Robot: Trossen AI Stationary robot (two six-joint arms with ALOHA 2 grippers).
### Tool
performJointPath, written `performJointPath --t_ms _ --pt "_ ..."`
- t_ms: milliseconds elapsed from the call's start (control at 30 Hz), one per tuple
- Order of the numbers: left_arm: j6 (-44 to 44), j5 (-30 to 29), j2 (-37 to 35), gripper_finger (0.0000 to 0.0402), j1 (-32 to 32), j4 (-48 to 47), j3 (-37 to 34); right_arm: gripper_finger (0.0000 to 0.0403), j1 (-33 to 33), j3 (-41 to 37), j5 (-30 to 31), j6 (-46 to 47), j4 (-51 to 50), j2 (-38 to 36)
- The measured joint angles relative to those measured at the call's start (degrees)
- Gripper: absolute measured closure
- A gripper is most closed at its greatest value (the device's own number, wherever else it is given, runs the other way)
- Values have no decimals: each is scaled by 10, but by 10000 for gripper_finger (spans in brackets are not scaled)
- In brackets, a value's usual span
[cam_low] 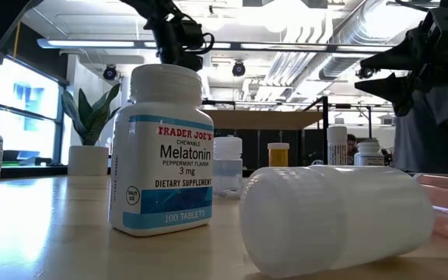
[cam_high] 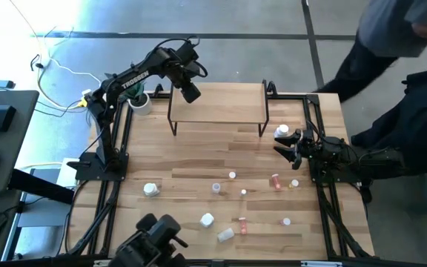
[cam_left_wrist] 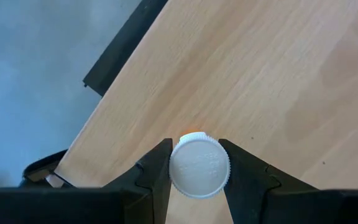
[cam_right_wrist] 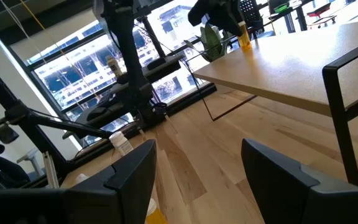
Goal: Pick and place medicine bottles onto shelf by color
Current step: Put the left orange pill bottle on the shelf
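Bottles [cam_high: 225,235] lie scattered on the plank table [cam_high: 199,167] before the shelf [cam_high: 217,103]. Left gripper [cam_left_wrist: 194,171] clamps an orange bottle [cam_left_wrist: 197,167] above the shelf; right gripper [cam_high: 286,144] hangs open near the shelf's right end.

twelve medicine bottles [cam_high: 150,190], one shelf [cam_high: 217,104], two arms [cam_high: 136,78]

The left arm reaches up and across from its base at the left side, bent at the elbow, and its wrist points downward. The left pincer [cam_high: 190,92] is closed, both fingers [cam_left_wrist: 156,173] pressing on a white-capped bottle [cam_left_wrist: 199,167]. The right arm is folded back at the right side, its gripper well above the table. The right pincer [cam_high: 288,144] has its fingers spread apart and holds nothing.
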Motion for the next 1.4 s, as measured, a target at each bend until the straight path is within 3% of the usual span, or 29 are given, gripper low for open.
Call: performJointPath --t_ms 500,733,1000,1400 --pt "3 -4 3 285 0 10 0 175 0 0 0 50 0 0" --pt "7 -7 5 241 0 10 -1 175 0 0 2 87 0 0" --pt "21 -62 5 181 0 7 -1 175 0 0 24 96 22 0" --pt "39 -40 1 180 -3 6 -1 175 0 0 51 95 69 0"
